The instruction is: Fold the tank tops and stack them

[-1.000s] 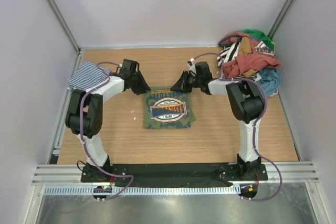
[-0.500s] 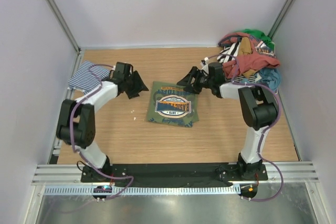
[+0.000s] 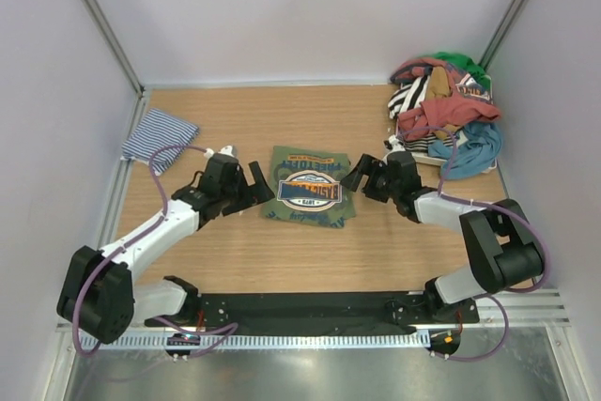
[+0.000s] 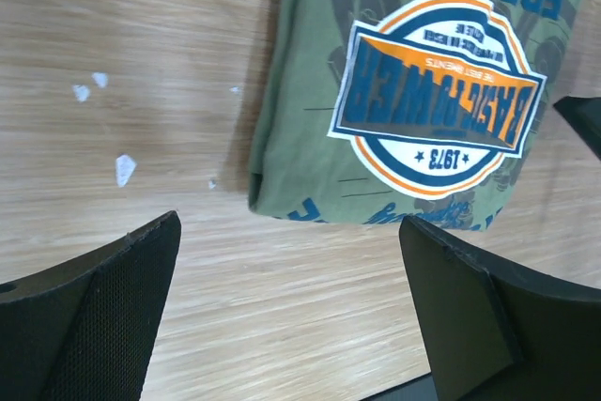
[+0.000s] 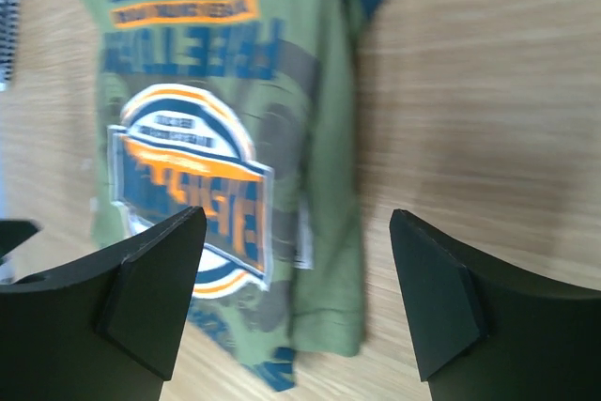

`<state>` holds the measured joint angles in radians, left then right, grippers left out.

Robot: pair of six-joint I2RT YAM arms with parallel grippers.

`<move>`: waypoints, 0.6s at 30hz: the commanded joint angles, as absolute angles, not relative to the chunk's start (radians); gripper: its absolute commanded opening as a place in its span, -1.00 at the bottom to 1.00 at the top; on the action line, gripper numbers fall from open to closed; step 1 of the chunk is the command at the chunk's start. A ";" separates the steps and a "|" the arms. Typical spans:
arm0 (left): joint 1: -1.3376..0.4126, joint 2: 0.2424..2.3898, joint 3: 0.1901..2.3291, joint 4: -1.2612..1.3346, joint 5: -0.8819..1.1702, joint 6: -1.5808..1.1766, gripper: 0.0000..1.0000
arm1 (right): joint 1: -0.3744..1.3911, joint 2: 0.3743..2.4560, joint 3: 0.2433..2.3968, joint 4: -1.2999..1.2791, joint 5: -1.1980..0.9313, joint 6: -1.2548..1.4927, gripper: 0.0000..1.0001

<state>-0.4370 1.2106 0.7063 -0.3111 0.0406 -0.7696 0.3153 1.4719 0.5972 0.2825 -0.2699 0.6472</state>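
Folded olive tank top (image 3: pixel 307 190) flat between left end effector (image 3: pixel 257 182) and right end effector (image 3: pixel 357 176), both released.

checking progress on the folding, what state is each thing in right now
olive green tank top: folded, flat on the table, not held
striped tank top: folded, at the far left corner
clothes pile: unfolded heap, far right
left gripper: open, empty
right gripper: open, empty
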 commanded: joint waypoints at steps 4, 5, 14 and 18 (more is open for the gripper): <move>-0.474 1.339 0.774 -0.233 -0.003 -0.744 0.97 | 0.327 1.407 0.522 0.391 -0.040 0.606 0.72; -0.474 1.366 0.805 -0.238 -0.003 -0.739 0.94 | 0.327 1.398 0.512 0.408 -0.032 0.606 0.72; -0.472 1.681 0.977 -0.239 0.069 -0.730 0.69 | 0.325 1.338 0.466 0.440 -0.011 0.594 0.71; -0.472 1.749 1.017 -0.241 0.091 -0.739 0.36 | 0.325 1.347 0.469 0.442 -0.018 0.598 0.71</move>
<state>-0.4713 1.7054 0.9855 -0.2607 0.0593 -0.7479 0.3218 1.3563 0.4656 0.3756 -0.0460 0.6209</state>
